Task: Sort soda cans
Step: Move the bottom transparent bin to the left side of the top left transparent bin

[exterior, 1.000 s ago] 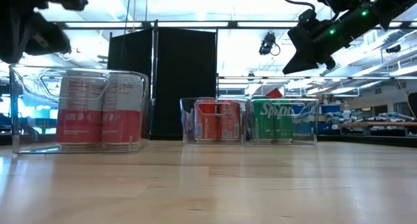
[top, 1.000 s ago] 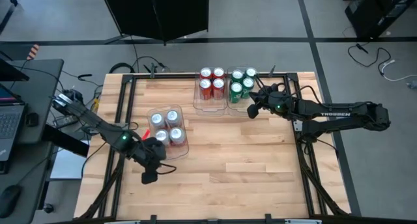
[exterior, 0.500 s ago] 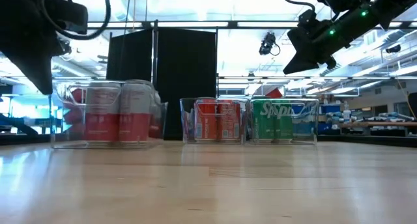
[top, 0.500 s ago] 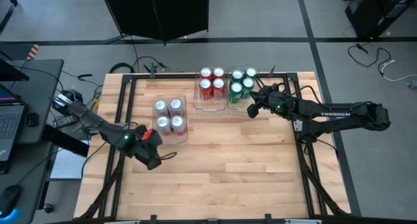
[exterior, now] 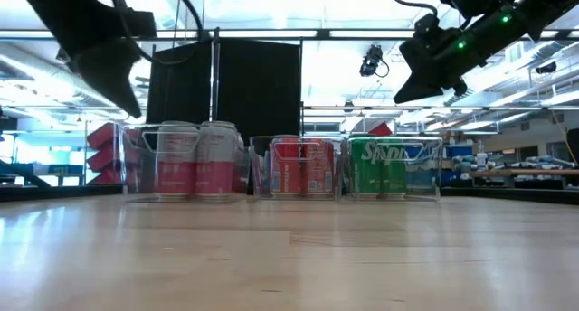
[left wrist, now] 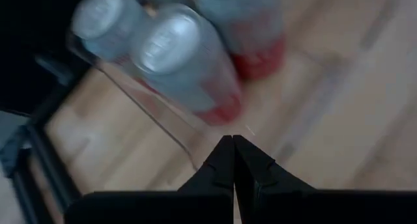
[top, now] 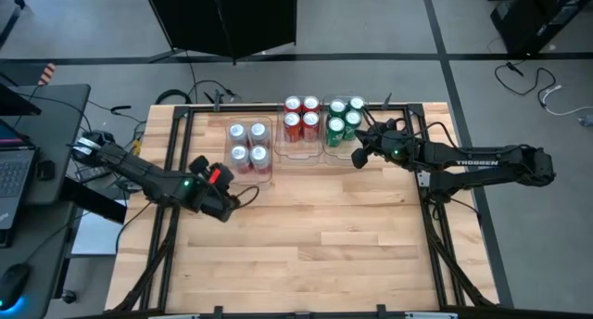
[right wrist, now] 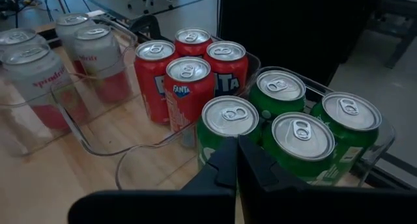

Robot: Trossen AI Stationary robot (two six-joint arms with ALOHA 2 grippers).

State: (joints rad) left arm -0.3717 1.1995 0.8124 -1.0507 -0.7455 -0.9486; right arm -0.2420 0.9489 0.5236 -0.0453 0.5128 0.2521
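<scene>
Twelve small soda cans with silver tops are standing upright in three clear plastic bins, lined up side by side along the twelve o'clock edge of the wooden counter point(top: 352, 236). Four white cans point(top: 248, 144) with red lower bands are filling the bin point(top: 270, 173) toward nine o'clock. Four red cans point(top: 302, 117) are sitting in the middle bin point(top: 298, 157), and four green cans point(top: 344, 117) in the bin point(right wrist: 384, 146) toward three o'clock. Each group is forming a tight two-by-two square.

The left gripper point(top: 225, 206) is hovering at about seven o'clock of the white cans' bin, just beside it, its fingers point(left wrist: 221, 168) pressing together on nothing. The right gripper point(top: 359, 155) is hanging at about five o'clock of the green cans, close by them, its fingers point(right wrist: 225, 162) likewise pressing together and carrying nothing.
</scene>
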